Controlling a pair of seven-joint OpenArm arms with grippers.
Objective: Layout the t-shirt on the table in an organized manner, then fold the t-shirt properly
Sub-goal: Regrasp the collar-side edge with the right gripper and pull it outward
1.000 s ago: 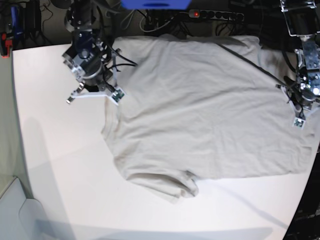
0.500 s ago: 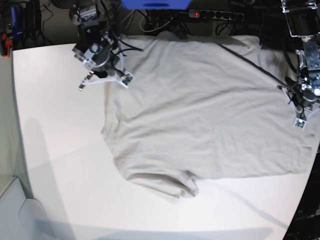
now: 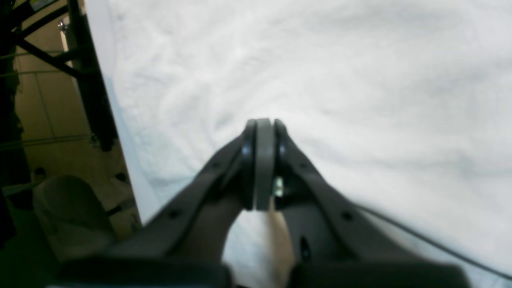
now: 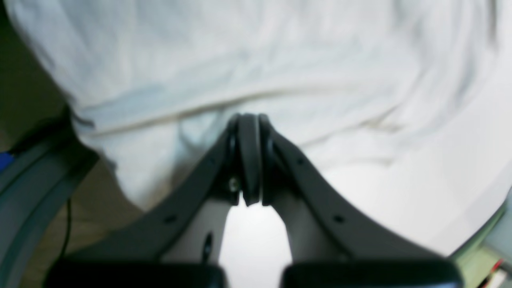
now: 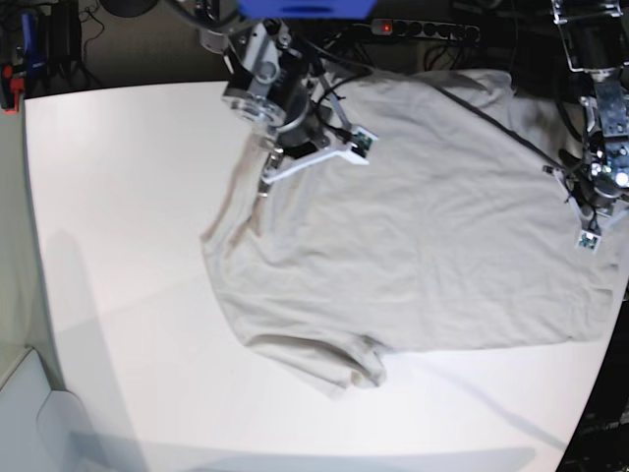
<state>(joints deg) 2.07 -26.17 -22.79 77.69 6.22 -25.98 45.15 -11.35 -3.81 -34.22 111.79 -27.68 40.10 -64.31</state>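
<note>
My right gripper point(image 5: 313, 157), jaws closed on nothing, hangs over the t-shirt point(image 5: 413, 236) near its far edge on the table point(image 5: 128, 246). My left gripper point(image 5: 588, 208) is likewise closed, at the opposite side. The shirt's length runs between them; the right is nearer the crumpled sleeve point(image 5: 344, 369).

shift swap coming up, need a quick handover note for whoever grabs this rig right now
Left gripper: shut, holding nothing, over the t-shirt near the table edge on the base view's right.
Right gripper: shut, empty, above the shirt's far edge, top centre of the base view.
Shirt: spread mostly flat on the white table, wrinkled. Its near sleeve is bunched, and its far edge lies at the table's back edge.
Done: rough layout.
Left: smooth the sleeves and edges, then every fold; none has been started.
</note>
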